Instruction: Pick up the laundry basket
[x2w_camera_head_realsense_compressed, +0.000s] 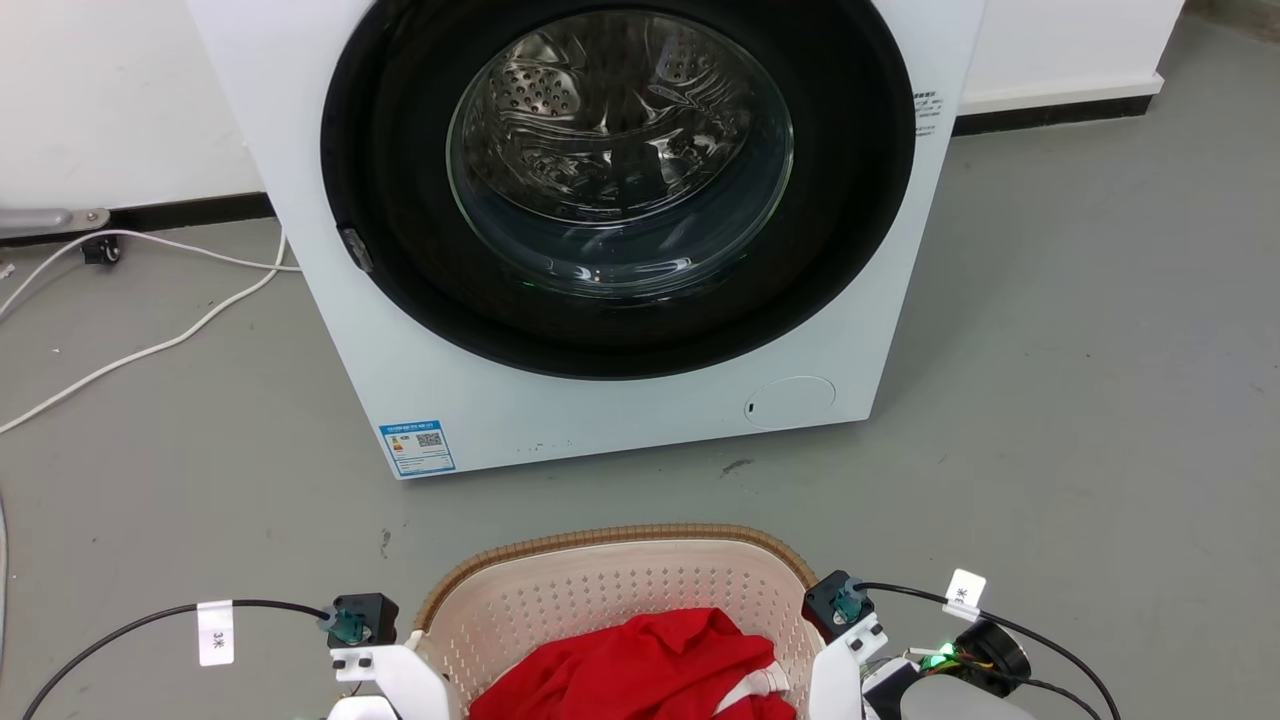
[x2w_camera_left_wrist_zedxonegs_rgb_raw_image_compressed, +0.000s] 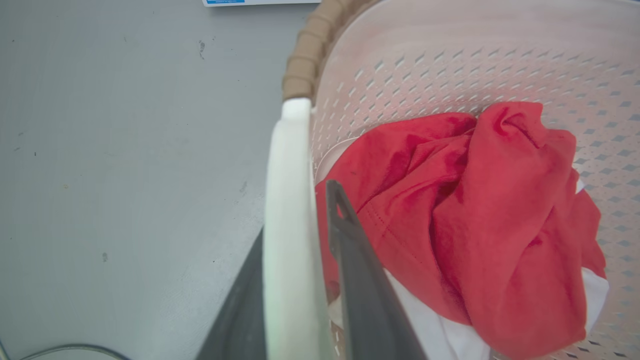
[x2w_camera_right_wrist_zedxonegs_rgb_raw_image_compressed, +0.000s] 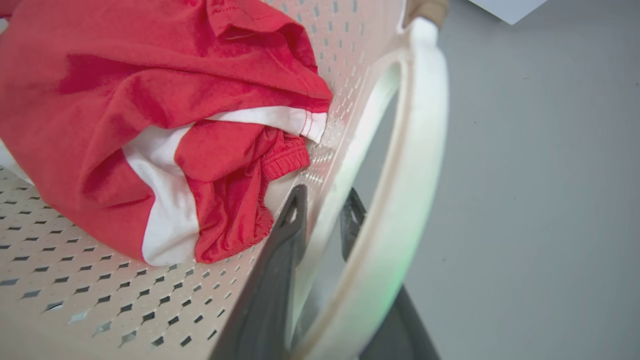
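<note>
The laundry basket (x2w_camera_head_realsense_compressed: 600, 590) sits at the bottom centre of the head view, cream-pink with perforated walls and a brown woven rim, holding red and white clothes (x2w_camera_head_realsense_compressed: 650, 660). My two wrists flank it, left (x2w_camera_head_realsense_compressed: 360, 620) and right (x2w_camera_head_realsense_compressed: 845, 605). In the left wrist view my left gripper (x2w_camera_left_wrist_zedxonegs_rgb_raw_image_compressed: 295, 210) is shut on the basket's white side handle (x2w_camera_left_wrist_zedxonegs_rgb_raw_image_compressed: 290, 150), one dark finger (x2w_camera_left_wrist_zedxonegs_rgb_raw_image_compressed: 360, 270) inside the basket (x2w_camera_left_wrist_zedxonegs_rgb_raw_image_compressed: 450, 60) beside the clothes (x2w_camera_left_wrist_zedxonegs_rgb_raw_image_compressed: 475, 210). In the right wrist view my right gripper (x2w_camera_right_wrist_zedxonegs_rgb_raw_image_compressed: 325, 200) pinches the basket (x2w_camera_right_wrist_zedxonegs_rgb_raw_image_compressed: 100, 300) wall under its white handle loop (x2w_camera_right_wrist_zedxonegs_rgb_raw_image_compressed: 420, 125).
A white washing machine (x2w_camera_head_realsense_compressed: 600, 430) with its round glass door (x2w_camera_head_realsense_compressed: 620, 150) shut stands directly ahead of the basket. White cables (x2w_camera_head_realsense_compressed: 150, 350) trail over the grey floor at the left. Open floor lies to the right of the machine.
</note>
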